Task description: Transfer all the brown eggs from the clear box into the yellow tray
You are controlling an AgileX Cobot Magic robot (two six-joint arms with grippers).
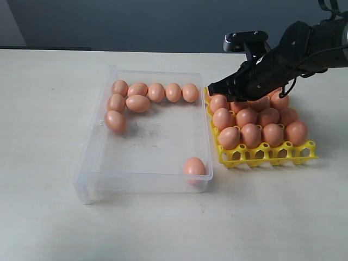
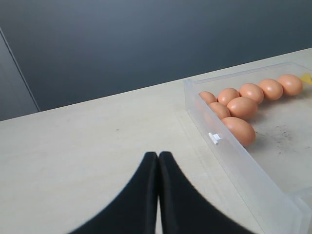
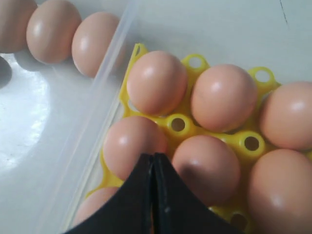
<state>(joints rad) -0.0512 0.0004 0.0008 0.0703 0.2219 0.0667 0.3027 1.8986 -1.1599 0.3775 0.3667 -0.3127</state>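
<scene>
Eggs (image 1: 252,133) sit in the tray (image 1: 266,155); right gripper (image 3: 153,157) hangs over them, jaws together, empty. Left gripper (image 2: 158,155) likewise closed, empty.

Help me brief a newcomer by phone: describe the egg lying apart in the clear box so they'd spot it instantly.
Find the clear box left of the yellow tray. Its other eggs crowd the far wall and left end. This egg lies alone in the front corner nearest the tray, touching no other egg.

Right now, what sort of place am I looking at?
Probably a robot lab bench, not a kitchen: a pale table, a plain dark wall, and a robot arm over a tray of eggs.
</scene>
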